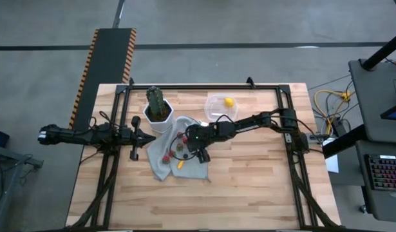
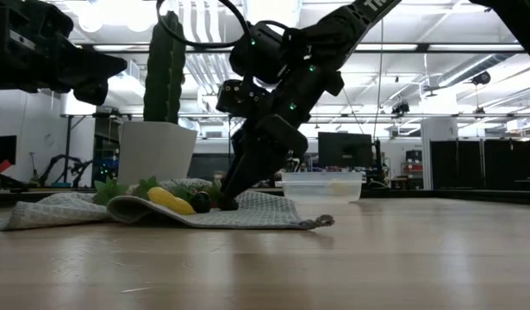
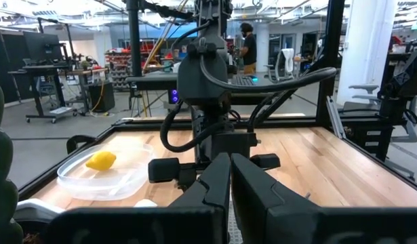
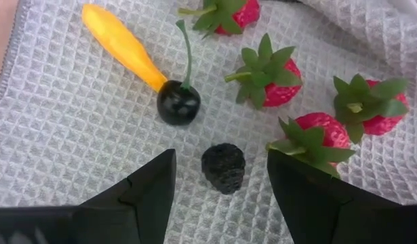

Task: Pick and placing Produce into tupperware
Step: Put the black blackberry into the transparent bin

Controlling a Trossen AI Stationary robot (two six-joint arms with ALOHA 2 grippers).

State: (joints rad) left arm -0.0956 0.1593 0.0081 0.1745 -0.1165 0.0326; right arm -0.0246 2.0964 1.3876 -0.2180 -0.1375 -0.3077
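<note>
Cloth (image 1: 169, 158) lies at the worktop's (image 1: 249, 187) middle, and on it we see the produce: strawberries (image 4: 279, 78), a cherry (image 4: 178, 103), a yellow-orange piece (image 4: 120, 42) and a blackberry (image 4: 223, 167). Our right pincer (image 4: 222, 186) stands wide over the cloth, the blackberry between its fingers, nothing held. The tupperware (image 1: 221, 105) sits at two o'clock from the cloth, a lemon (image 1: 228, 101) inside. Our left pincer (image 1: 134, 137) waits shut at nine o'clock, near the cactus pot (image 1: 158, 116).
</note>
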